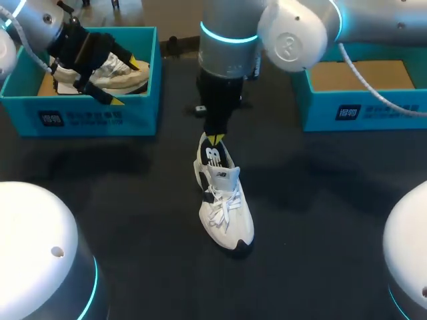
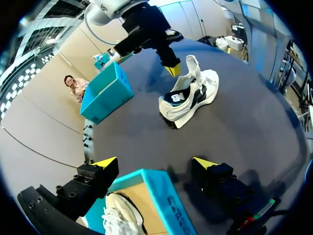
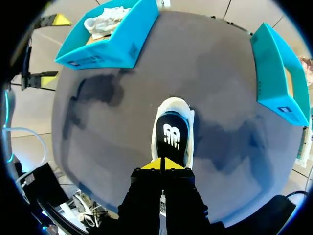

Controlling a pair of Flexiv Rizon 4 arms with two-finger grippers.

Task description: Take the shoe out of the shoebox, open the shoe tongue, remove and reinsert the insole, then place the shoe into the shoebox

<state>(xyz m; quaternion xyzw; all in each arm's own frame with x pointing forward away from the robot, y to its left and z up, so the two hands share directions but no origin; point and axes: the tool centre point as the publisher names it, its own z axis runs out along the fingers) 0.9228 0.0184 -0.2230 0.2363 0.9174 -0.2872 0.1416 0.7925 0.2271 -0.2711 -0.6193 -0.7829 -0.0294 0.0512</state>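
Your right pincer [image 3: 161, 165] was clenched, tips together at the heel of the shoe [image 1: 227, 210]. I could not tell whether they nipped anything. The shoe stood on the worktop [image 1: 133, 193] just ahead of it: white, tongue pulled open, dark insole [image 3: 172, 134] lying inside. It was out and opened, so I judged the insole step in hand and the boxing not yet done. Well apart, your left pincer [image 2: 155, 162] hung released astride a shoebox [image 2: 171, 205] wall, with another shoe [image 2: 120, 218] inside.
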